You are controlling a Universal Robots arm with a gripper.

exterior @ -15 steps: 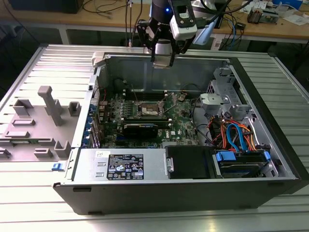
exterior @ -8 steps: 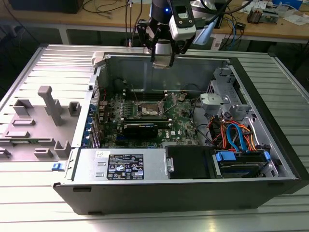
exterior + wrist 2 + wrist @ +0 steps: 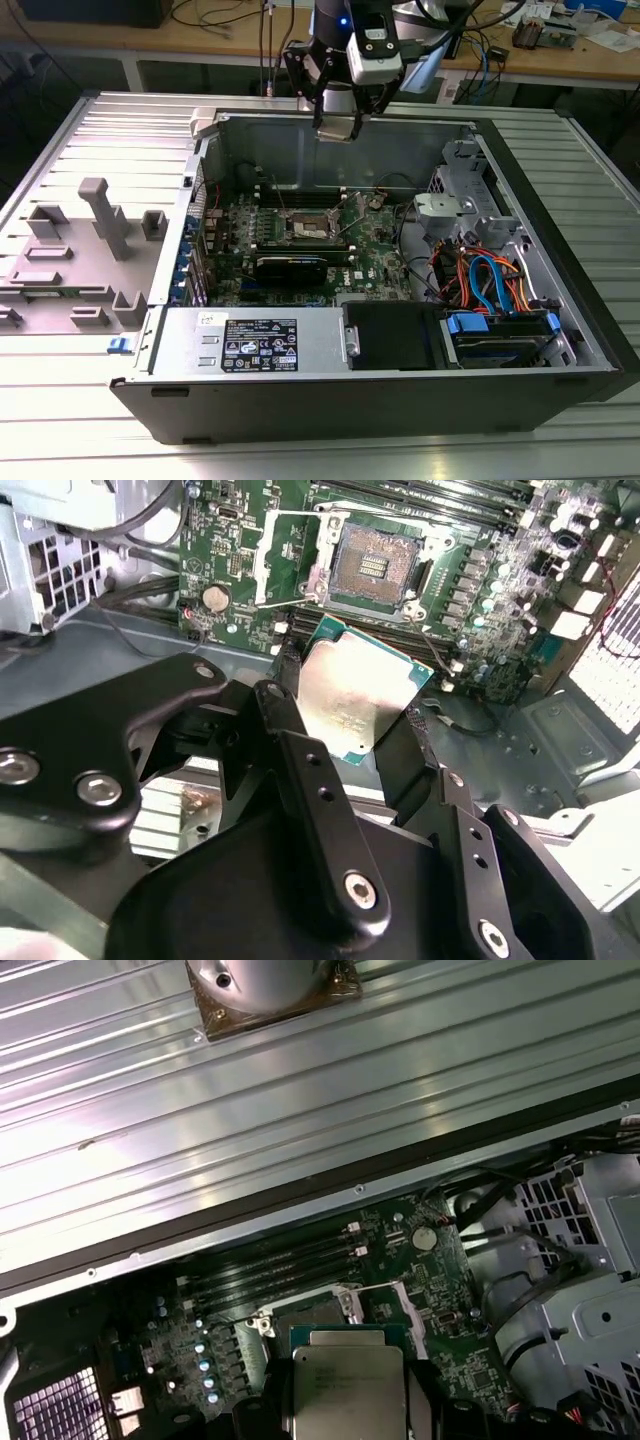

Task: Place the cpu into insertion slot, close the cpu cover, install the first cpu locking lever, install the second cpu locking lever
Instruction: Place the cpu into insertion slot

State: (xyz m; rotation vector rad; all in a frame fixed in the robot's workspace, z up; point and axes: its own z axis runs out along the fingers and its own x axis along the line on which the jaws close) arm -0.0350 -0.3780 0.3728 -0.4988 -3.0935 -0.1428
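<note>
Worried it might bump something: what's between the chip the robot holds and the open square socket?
In the second wrist view, a strip of the green board lies between the cpu and the insertion slot; the slot's open lever, a thin metal wire, stands there.

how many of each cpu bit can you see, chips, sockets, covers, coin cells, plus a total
cpu: 1
insertion slot: 1
cpu cover: 1
coin cell: 1
total: 4
</note>
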